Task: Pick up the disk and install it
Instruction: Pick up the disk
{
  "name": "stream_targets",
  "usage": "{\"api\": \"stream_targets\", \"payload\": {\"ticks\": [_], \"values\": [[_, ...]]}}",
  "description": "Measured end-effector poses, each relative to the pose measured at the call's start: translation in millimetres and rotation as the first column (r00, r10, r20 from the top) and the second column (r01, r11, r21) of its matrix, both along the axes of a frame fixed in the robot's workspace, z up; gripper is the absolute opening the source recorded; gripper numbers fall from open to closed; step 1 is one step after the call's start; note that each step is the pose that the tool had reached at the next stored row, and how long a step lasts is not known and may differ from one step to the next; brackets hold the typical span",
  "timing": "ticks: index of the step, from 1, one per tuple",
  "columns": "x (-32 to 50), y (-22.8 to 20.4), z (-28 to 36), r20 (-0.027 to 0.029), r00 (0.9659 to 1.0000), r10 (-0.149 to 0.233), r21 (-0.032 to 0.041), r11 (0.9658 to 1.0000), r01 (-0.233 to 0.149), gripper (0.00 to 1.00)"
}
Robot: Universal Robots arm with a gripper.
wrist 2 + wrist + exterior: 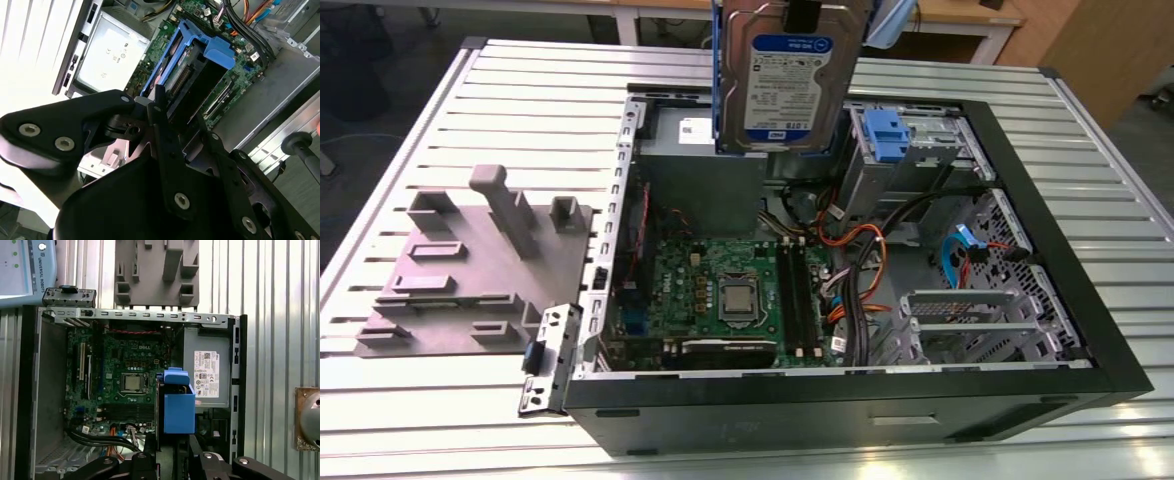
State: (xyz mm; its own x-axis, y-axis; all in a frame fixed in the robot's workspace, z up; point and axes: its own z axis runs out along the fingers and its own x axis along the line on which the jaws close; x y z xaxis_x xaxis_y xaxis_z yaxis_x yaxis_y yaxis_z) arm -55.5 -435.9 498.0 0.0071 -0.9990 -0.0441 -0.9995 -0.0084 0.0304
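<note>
Silver-grey disk (787, 85) (blue rails), clamped upright in the hand (175, 105), above open computer case (787, 400)

Reaches down from above in the exterior view, with the gripper (802, 9) pointing straight down. Clamps the disk (790, 85) by its upper end and holds it upright in the air. Shows black fingers (162, 135) in the second wrist view, one on each side of the disk, pressed against it.
</note>
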Motion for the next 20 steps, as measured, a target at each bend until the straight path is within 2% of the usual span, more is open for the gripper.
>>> {"api": "stream_targets", "payload": {"ticks": [20], "values": [[0.0,-14.4,-0.7,0.0000,1.0000,0.000,-0.0002,1.0000,0.000,0.35]]}}
